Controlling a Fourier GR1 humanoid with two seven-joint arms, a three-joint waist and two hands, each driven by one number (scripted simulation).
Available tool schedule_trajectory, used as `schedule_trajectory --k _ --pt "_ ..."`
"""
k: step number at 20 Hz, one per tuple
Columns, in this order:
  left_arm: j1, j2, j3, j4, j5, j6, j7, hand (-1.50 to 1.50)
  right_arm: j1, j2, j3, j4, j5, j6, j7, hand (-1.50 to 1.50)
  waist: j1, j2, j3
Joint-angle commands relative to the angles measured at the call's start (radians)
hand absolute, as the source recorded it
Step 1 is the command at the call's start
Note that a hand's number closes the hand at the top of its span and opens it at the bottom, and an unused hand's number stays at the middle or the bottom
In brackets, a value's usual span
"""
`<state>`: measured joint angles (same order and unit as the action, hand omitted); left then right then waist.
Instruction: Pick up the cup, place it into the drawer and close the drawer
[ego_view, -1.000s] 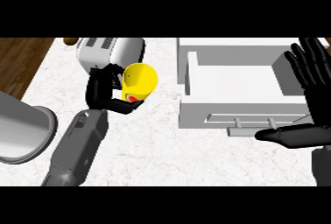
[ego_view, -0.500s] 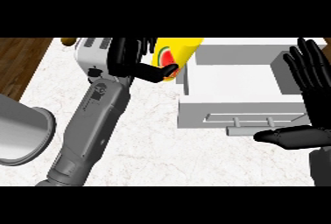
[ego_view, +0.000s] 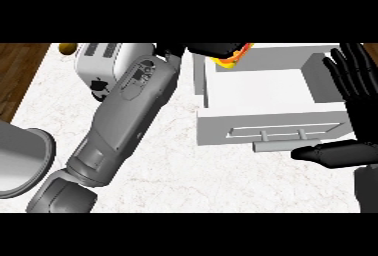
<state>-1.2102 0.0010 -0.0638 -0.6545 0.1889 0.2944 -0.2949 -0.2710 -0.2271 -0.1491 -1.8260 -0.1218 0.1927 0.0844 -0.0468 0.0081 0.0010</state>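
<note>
Grey segmented left forearm (ego_view: 125, 125), black hands (ego_view: 354, 90) with slim fingers (ego_view: 347, 70).

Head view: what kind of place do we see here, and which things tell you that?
Most likely a kitchen. A pale marble-like counter carries a toaster, with a grey pot at its left edge and an open white drawer on the right. A wooden floor shows beyond the counter.

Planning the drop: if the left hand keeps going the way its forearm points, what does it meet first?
Likely nothing solid: the left hand, curled round the yellow cup, is over the open drawer's far-left corner, heading out of view; depth unclear.
</note>
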Motion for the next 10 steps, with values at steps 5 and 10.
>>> schedule_trajectory --k 5,10 --pt "-0.175 -0.001 -0.124 0.261 0.076 0.094 0.084 1.5 -0.082 0.001 0.007 0.064 0.0 0.004 -0.014 -1.5 -0.048 0.018 0.001" --pt "-0.12 -0.001 -0.225 0.322 0.12 -0.007 0.096 1.5 -0.105 0.022 0.046 0.066 0.024 -0.002 -0.021 -1.5 -0.083 0.028 0.001"
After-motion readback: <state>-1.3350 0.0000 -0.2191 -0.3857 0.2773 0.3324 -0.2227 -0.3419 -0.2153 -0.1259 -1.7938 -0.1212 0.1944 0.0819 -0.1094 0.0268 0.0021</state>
